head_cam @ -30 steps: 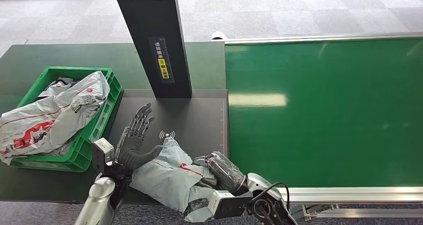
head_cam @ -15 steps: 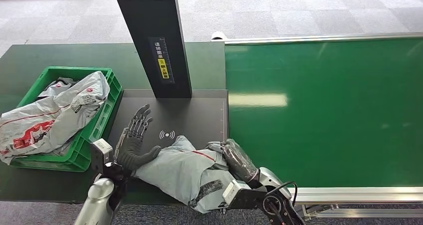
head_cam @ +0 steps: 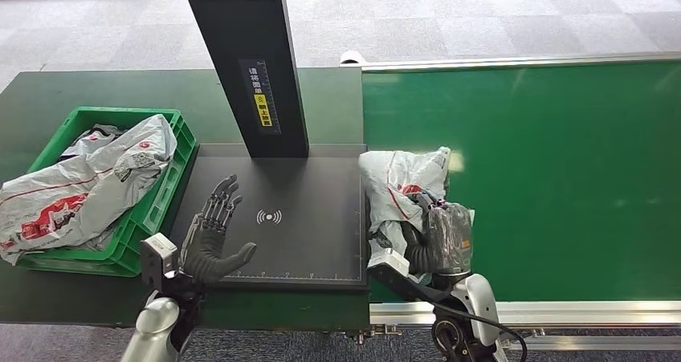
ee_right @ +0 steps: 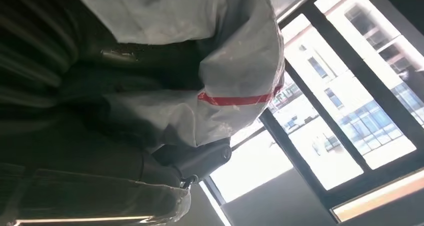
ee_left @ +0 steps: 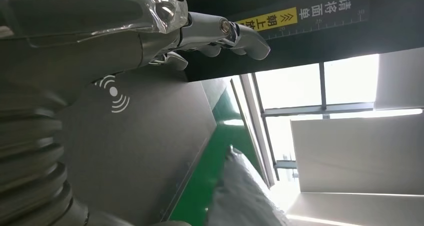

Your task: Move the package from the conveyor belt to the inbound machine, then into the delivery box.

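A grey plastic package [head_cam: 397, 187] with red print lies at the left edge of the green conveyor belt [head_cam: 546, 177], right beside the inbound machine's black plate [head_cam: 305, 193]. My right hand [head_cam: 438, 237] grips its near end; in the right wrist view the crumpled package [ee_right: 200, 85] with its red stripe sits against that hand [ee_right: 100, 161]. My left hand [head_cam: 210, 233] hovers open, fingers spread, over the plate's front left corner. In the left wrist view the left hand [ee_left: 100, 30] is above the plate [ee_left: 145, 131], with the package [ee_left: 245, 196] beyond it.
A green delivery box [head_cam: 173, 137] holding several grey packages stands left of the plate. The machine's black pillar [head_cam: 253, 65] rises at the plate's far edge. The belt's metal frame [head_cam: 562, 310] runs along the front.
My right hand has carried the package from the plate's front edge rightward and away, to the belt's left edge. The left hand stays open and has lost touch with the package.
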Tool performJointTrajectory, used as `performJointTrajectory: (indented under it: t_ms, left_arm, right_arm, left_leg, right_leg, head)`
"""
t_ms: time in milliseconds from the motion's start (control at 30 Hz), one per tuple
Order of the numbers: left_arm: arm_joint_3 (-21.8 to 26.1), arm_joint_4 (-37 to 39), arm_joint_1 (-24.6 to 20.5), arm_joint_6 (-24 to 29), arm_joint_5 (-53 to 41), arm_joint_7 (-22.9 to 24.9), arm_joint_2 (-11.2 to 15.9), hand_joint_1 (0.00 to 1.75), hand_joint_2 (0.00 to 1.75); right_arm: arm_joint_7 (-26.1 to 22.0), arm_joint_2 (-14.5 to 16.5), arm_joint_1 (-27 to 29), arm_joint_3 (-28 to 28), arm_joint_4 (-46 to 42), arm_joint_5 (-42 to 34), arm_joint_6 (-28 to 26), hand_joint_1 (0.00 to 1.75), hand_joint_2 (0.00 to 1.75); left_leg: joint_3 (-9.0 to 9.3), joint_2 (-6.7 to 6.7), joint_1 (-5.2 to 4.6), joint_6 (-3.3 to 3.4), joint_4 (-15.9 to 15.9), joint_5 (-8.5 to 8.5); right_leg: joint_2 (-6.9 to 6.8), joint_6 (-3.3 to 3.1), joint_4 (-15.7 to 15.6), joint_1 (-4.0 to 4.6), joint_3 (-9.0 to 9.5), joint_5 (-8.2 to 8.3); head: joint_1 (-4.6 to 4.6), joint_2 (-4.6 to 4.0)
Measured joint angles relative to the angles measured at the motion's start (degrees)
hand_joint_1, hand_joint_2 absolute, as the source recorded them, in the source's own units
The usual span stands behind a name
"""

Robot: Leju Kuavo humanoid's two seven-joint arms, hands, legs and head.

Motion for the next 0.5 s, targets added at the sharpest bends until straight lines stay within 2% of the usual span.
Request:
performJointTrajectory:
  t_ms: [100,200,367,500]
  left_arm:
    - [0.00,-0.25,0.11,0.04,-0.24,-0.02,-0.01,0.00,1.75]
    - [0.00,-0.43,0.16,0.01,-0.31,-0.02,-0.01,0.00,1.75]
    - [0.00,-0.44,0.13,-0.42,-0.37,-0.04,-0.03,0.00,1.75]
    - [-0.01,-0.42,0.06,-0.52,-0.37,-0.28,-0.04,0.00,1.75]
  right_arm:
    - [5.10,0.02,-0.11,-0.05,1.12,8.20,0.69,1.75,1.75]
    - [6.11,0.21,-0.52,0.05,2.59,9.77,1.39,1.75,1.75]
    - [2.42,0.37,-1.38,1.03,4.81,5.94,4.73,1.75,1.75]
    - [-4.57,0.52,-1.39,1.87,5.52,-2.05,6.80,1.75,1.75]
  left_leg:
    - [-0.01,-0.01,0.00,0.00,0.00,0.00]
    - [-0.01,0.00,0.00,0.00,0.00,0.01]
    - [-0.01,-0.01,0.00,0.00,0.00,0.01]
    - [-0.01,0.00,0.00,0.00,0.00,0.00]
  right_leg:
    - [-0.01,0.00,0.00,0.00,0.00,0.00]
    - [0.00,0.00,0.00,0.01,0.00,0.00]
    - [-0.01,0.00,0.00,0.00,0.00,0.00]
    - [0.00,0.00,0.00,0.00,-0.02,0.00]
  head:
    - [0.00,-0.01]
    - [0.01,-0.01]
    - [0.00,0.01]
    - [0.00,-0.01]
